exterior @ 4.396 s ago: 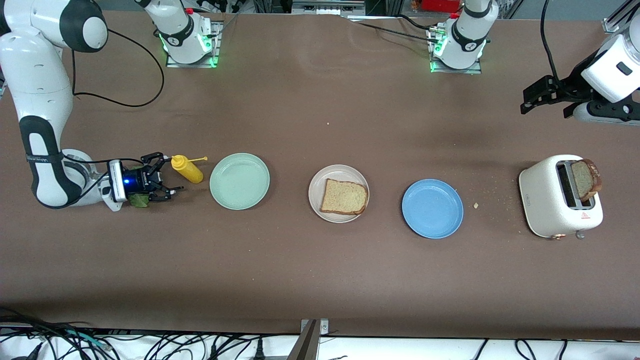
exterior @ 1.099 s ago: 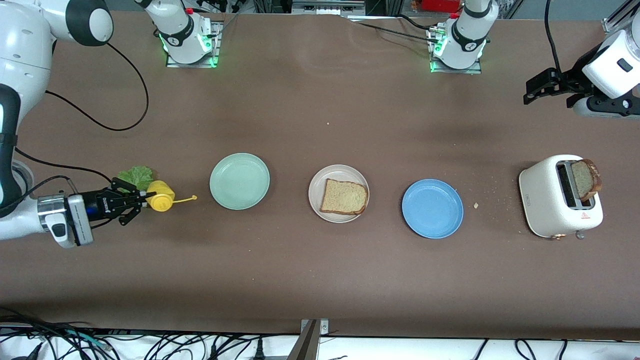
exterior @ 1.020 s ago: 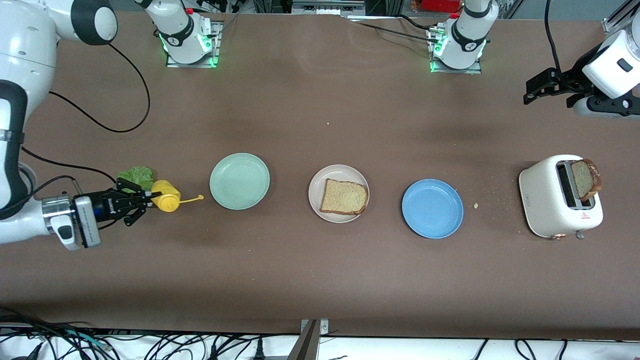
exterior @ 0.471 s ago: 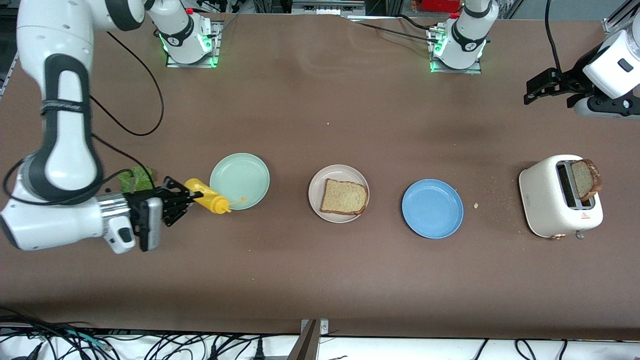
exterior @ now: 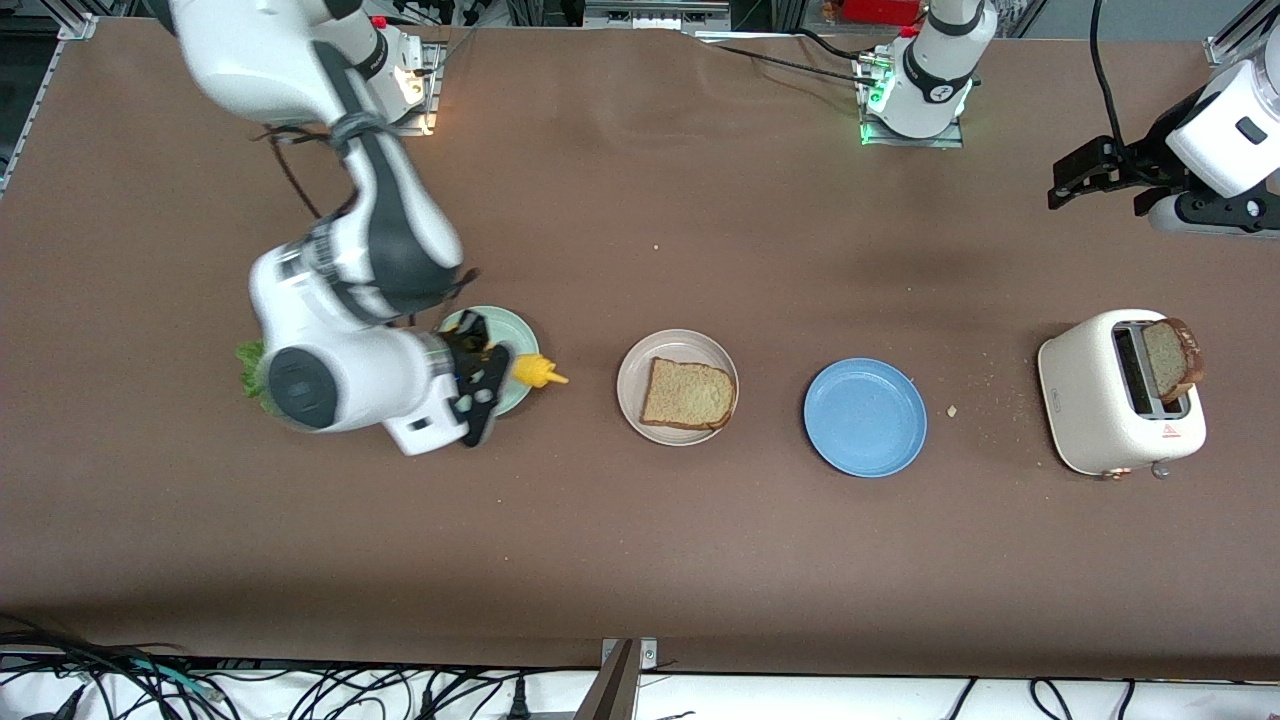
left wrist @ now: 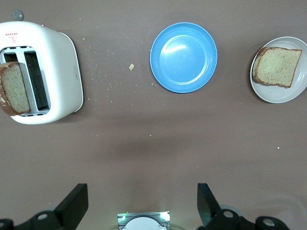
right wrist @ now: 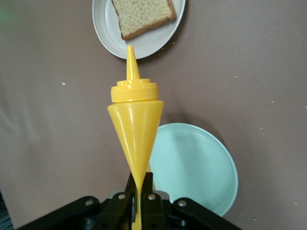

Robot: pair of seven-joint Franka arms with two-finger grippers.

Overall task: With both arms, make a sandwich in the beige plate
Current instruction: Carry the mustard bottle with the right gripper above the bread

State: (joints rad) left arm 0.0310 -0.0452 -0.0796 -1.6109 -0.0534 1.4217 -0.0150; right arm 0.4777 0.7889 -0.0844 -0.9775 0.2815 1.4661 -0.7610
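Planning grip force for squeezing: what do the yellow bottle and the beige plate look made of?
Yellow bottle: looks like soft, semi-glossy plastic, with a moulded ribbed cap and cone nozzle; the right gripper pinches it. Beige plate: smooth with a faint sheen, ceramic or hard plastic; cannot tell which.

right gripper (right wrist: 137,191) clamping yellow squeeze bottle (right wrist: 135,122), mint-green plate (right wrist: 201,167)

3 plates (exterior: 865,417) in row; bread slice (exterior: 688,394) on middle plate; toaster (exterior: 1110,400) at left arm's end.

brown table (exterior: 640,560), black cables (exterior: 300,690) along white floor edge.
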